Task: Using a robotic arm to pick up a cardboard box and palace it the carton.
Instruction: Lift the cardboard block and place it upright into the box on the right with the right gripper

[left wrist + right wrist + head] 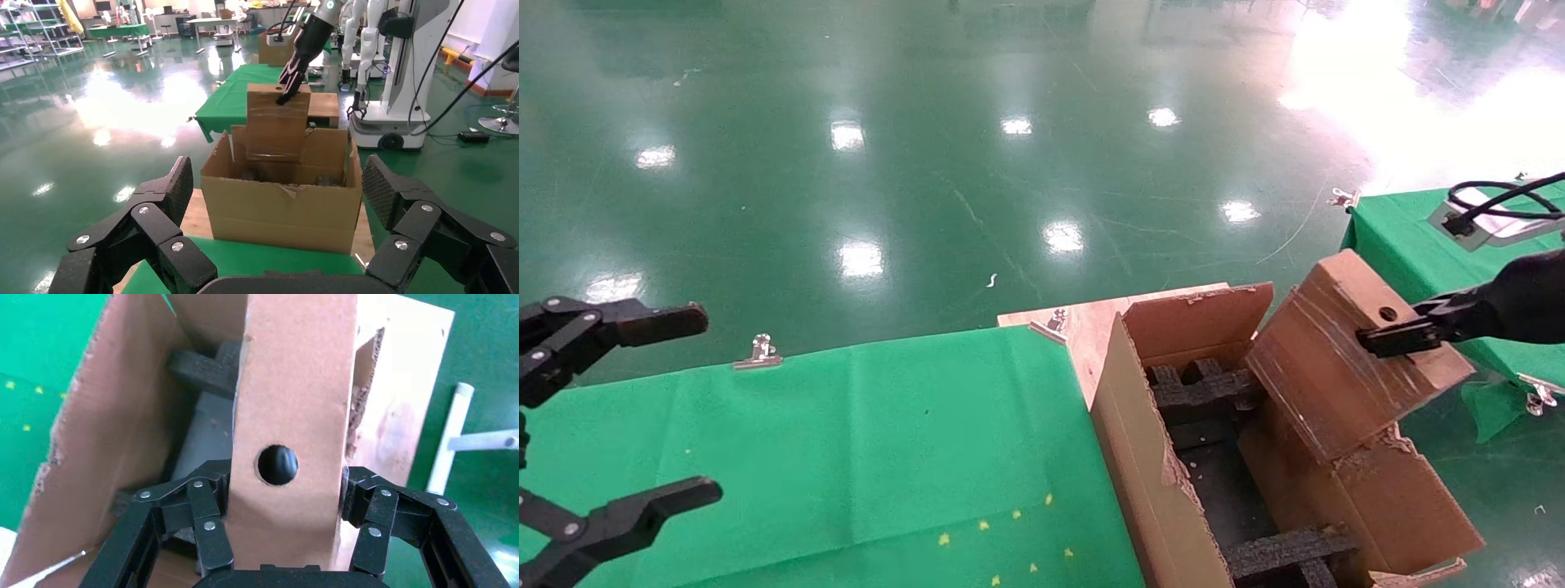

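The left gripper (641, 408) hangs at the near left over the green cloth (887, 441), its fingers spread wide apart and holding nothing. At the right, the right gripper (284, 484) is clamped on the tilted cardboard box (1344, 359), held above the open carton (1140, 465) with black foam (1205, 392) inside.

Count: 1 small cardboard box (1344, 359); 1 large carton (1148, 457); 2 grippers, left (695, 404) and right (1397, 331); 2 green-covered tables, near left (862, 441) and far right (1410, 245).
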{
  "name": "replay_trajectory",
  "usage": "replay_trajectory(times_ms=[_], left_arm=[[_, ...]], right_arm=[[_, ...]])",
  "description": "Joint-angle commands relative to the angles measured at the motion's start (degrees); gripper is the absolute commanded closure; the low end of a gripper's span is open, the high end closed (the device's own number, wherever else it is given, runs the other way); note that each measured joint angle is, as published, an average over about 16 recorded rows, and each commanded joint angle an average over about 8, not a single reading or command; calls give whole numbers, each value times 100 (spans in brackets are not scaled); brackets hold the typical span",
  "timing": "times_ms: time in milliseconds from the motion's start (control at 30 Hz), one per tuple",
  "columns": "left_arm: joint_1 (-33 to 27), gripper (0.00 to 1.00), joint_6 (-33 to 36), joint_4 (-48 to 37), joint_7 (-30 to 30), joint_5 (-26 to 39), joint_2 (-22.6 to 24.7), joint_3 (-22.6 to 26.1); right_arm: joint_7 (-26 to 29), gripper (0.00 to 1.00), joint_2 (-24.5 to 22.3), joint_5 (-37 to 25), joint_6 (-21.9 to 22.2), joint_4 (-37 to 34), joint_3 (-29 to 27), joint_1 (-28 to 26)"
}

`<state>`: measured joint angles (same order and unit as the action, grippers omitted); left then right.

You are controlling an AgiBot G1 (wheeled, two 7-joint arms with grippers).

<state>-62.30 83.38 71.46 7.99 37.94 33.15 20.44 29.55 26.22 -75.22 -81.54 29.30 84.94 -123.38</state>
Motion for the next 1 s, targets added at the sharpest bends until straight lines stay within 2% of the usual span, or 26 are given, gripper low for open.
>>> replay_trajectory(times_ms=[33, 367, 700, 1000], left_arm=[[0, 0, -1, 0, 0, 0, 0, 0], [0, 0, -1, -1, 0, -1, 0, 0], [0, 0, -1, -1, 0, -1, 0, 0], [0, 0, -1, -1, -1, -1, 0, 0]], right_arm=[[331, 100, -29, 52, 63, -50, -4, 55], [354, 100, -18, 70, 92, -71, -6, 71], [1161, 100, 115, -21, 421, -220, 104, 323], [1504, 100, 40, -63, 588, -13, 198, 594]])
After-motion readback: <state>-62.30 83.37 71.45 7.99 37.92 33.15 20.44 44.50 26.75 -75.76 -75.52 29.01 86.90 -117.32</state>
